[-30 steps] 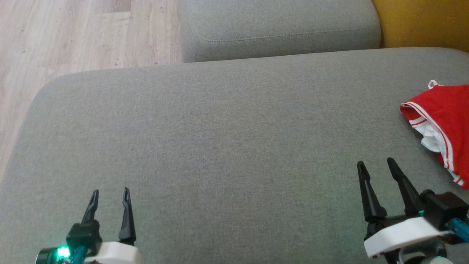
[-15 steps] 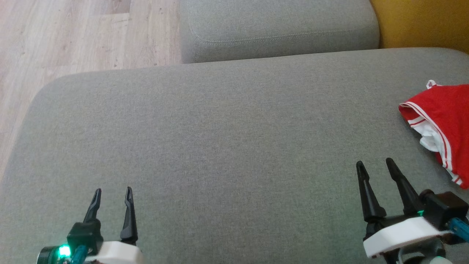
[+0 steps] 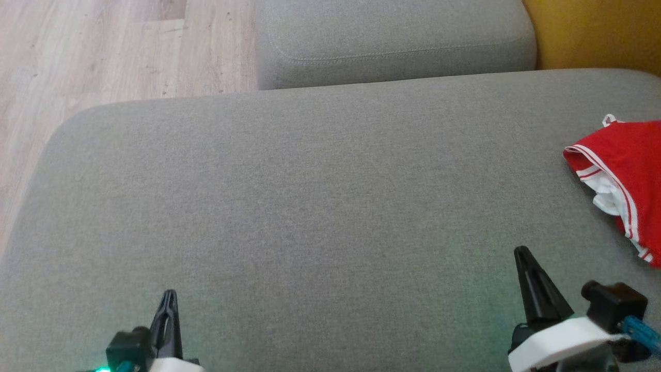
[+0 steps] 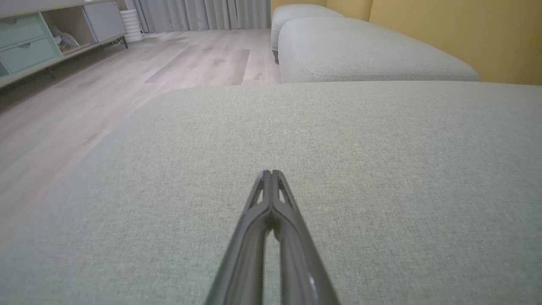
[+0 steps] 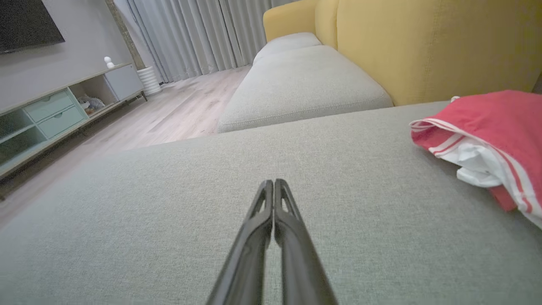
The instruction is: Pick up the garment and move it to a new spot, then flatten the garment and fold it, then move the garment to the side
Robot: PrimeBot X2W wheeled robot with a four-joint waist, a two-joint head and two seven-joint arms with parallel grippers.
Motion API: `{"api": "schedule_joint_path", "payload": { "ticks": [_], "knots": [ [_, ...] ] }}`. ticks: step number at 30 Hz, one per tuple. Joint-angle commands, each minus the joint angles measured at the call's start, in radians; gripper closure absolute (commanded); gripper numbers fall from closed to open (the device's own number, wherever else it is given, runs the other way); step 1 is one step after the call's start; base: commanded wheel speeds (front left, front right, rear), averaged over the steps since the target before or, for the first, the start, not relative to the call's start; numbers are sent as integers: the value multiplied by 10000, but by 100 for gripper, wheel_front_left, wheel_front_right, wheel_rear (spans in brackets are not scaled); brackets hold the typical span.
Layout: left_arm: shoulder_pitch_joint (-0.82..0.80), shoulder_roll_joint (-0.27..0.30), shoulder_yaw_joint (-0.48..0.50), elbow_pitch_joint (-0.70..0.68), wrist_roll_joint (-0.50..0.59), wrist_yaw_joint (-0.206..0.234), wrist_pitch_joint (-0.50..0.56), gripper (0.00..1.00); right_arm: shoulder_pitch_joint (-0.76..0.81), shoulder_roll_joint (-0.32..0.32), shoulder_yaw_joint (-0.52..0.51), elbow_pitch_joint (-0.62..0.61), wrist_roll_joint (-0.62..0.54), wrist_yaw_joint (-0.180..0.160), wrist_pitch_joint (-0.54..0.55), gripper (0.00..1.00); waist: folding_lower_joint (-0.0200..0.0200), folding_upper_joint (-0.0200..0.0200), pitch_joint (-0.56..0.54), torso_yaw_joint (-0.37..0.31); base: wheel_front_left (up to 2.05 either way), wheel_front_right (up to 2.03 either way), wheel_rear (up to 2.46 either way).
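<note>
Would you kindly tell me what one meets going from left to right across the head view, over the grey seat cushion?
The left gripper, shut → right gripper, shut → red garment at the right edge.

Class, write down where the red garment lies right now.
In the head view the red garment lies on the grey cushion at the far right, beyond and to the right of the right gripper, apart from it.

Home living room, sofa (image 5: 305,80), curtains (image 5: 190,38), sideboard (image 5: 63,108)
</note>
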Motion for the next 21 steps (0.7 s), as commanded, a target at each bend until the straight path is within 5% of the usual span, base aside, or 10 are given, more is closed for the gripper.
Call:
{"api": "schedule_joint_path", "payload": {
  "ticks": [1,21],
  "knots": [
    [-275,80,202,-268,-320,-113,63,100,-165,-30,3,-284,391,0,-34,100,0,0,2,5,0,0,0],
    [-549,-308,923,-80,-2176,-812,388,100,-634,-174,-52,272,2685,-1,-80,100,0,0,16,44,0,0,0]
  ]
}}
